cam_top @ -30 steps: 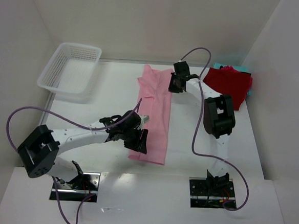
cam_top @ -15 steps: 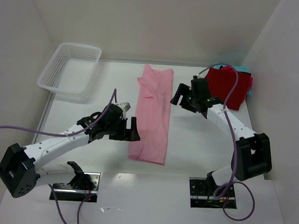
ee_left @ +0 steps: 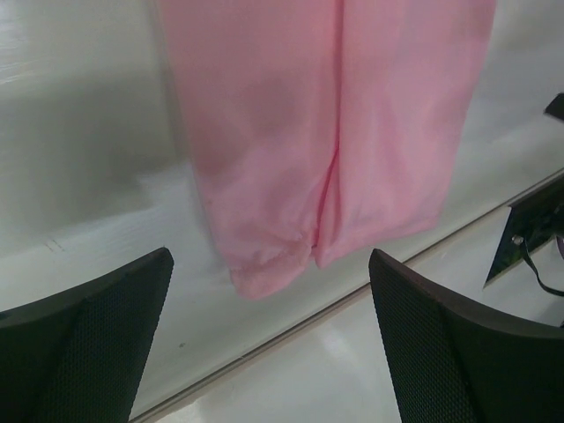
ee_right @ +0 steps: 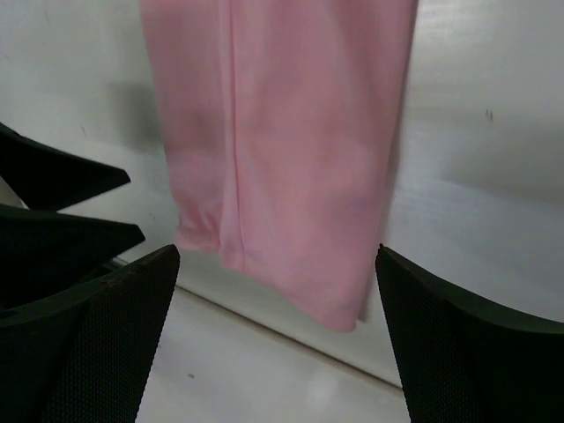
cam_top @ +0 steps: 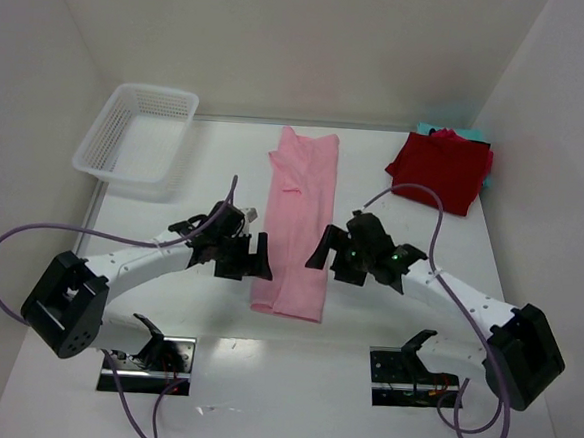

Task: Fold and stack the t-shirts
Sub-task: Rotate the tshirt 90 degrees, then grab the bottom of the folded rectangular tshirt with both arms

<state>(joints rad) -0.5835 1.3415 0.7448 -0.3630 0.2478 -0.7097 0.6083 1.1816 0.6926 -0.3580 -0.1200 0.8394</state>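
Note:
The light pink t-shirt (cam_top: 297, 219) lies flat on the table, folded into a long narrow strip running front to back. My left gripper (cam_top: 260, 256) hovers open just off its near left edge. My right gripper (cam_top: 320, 252) hovers open off the near right edge. In the left wrist view the pink hem (ee_left: 326, 115) lies beyond the empty gripper (ee_left: 269, 352). The right wrist view shows the same hem (ee_right: 282, 132) ahead of the gripper (ee_right: 278, 352). A dark red folded t-shirt (cam_top: 441, 169) rests at the back right, with a teal one (cam_top: 488, 179) peeking from under it.
A white mesh basket (cam_top: 138, 133) stands at the back left. White walls close in the table on three sides. The table's front edge (ee_left: 291, 330) runs just below the pink hem. The left arm's fingers (ee_right: 53, 181) show at the left of the right wrist view.
Both grippers opened and let go of the pink shirt. The right arm swung from the shirt's far end down to its near right side. The left gripper slid off the shirt's left edge.

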